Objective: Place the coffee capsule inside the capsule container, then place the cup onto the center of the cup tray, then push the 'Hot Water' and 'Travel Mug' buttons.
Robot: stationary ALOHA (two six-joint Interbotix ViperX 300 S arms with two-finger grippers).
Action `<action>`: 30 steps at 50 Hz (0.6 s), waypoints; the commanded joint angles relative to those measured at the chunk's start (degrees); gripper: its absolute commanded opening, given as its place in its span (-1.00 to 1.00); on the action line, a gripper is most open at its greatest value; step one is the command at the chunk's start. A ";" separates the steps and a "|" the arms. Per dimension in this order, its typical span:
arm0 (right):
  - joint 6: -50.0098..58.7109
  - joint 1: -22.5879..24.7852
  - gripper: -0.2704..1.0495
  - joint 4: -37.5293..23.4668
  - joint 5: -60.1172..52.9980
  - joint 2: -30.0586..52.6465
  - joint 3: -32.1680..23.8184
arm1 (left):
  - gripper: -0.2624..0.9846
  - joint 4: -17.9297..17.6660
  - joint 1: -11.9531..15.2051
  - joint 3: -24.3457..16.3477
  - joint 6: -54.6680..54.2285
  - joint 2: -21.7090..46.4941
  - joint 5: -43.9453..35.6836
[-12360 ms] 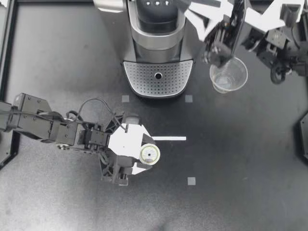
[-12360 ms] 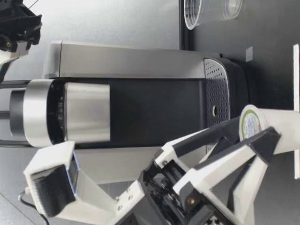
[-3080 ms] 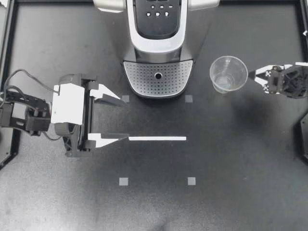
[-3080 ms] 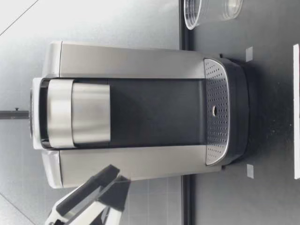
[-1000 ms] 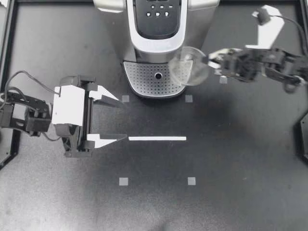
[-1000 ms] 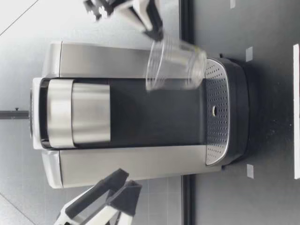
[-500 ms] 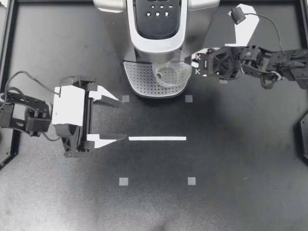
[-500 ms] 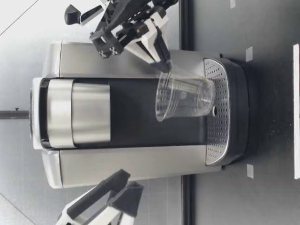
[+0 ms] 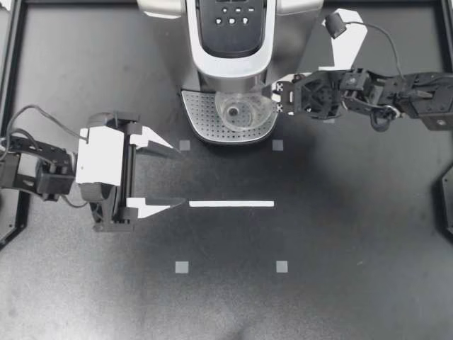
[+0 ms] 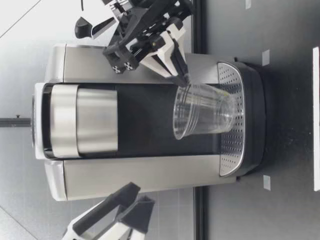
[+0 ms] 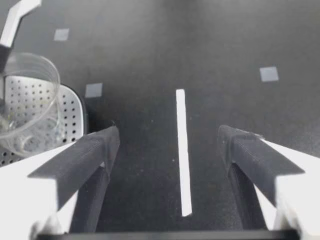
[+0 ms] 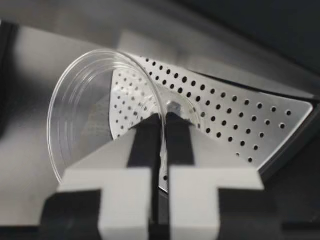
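The clear plastic cup (image 9: 244,110) hangs slightly tilted over the perforated cup tray (image 9: 200,120) of the coffee machine (image 9: 232,42). My right gripper (image 9: 277,95) is shut on the cup's rim from the right side. In the right wrist view its fingers (image 12: 145,137) pinch the cup wall (image 12: 90,115) above the tray (image 12: 235,120). In the low view the cup (image 10: 202,116) has its base right at the tray (image 10: 227,155); contact is unclear. My left gripper (image 9: 166,175) stands open and empty, left of the tape line. No capsule is visible.
The machine's buttons (image 9: 231,14) sit on its top, and its lid is down. A white tape line (image 9: 231,204) and small grey squares (image 9: 282,266) mark the table. In the left wrist view the cup (image 11: 25,100) shows beside my left gripper (image 11: 167,145).
My right gripper has carried the cup leftward and lower, from the tray's right edge to over its middle. The left arm has moved up and to the left, and its gripper has opened.
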 commanded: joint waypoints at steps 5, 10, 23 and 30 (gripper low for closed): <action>-0.09 0.18 -0.47 -0.09 -0.26 -0.62 -1.58 | 0.52 0.00 0.18 -0.44 0.09 -1.05 -0.35; -0.18 0.26 -0.47 0.00 -0.26 -0.44 -2.11 | 0.52 0.00 0.18 -0.44 0.09 -1.05 -0.35; -0.18 0.26 -0.29 -1.14 -0.53 -0.26 -2.37 | 0.52 0.00 0.18 -0.35 0.09 -1.05 -0.35; -0.18 0.18 -0.03 -1.23 -0.18 -0.44 -2.55 | 0.52 0.00 0.18 -0.35 0.00 -1.05 -0.35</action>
